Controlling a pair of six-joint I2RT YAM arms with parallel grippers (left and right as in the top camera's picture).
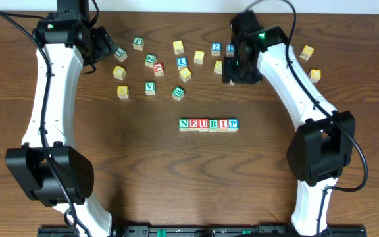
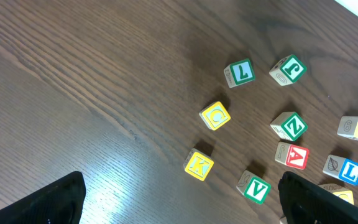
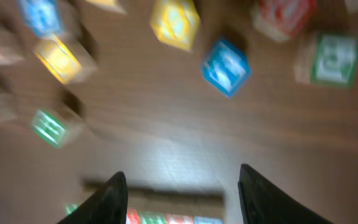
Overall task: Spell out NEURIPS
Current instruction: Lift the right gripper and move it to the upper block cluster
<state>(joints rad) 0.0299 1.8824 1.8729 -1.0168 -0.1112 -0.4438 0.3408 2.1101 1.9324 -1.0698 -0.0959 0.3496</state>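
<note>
Overhead view: the NEURIP row (image 1: 208, 124), 6 cubes, runs left-to-right at mid-table. Its free end after P lies nearer the right gripper (image 1: 233, 70), fingers apart and empty, among the loose cubes (image 1: 199, 56). We cannot tell which bears S. The left gripper (image 1: 105, 47) gapes wide.

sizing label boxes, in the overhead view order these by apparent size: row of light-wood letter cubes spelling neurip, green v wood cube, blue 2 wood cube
1. row of light-wood letter cubes spelling NEURIP, clearly largest
2. green V wood cube and blue 2 wood cube: look alike, unranked
</note>
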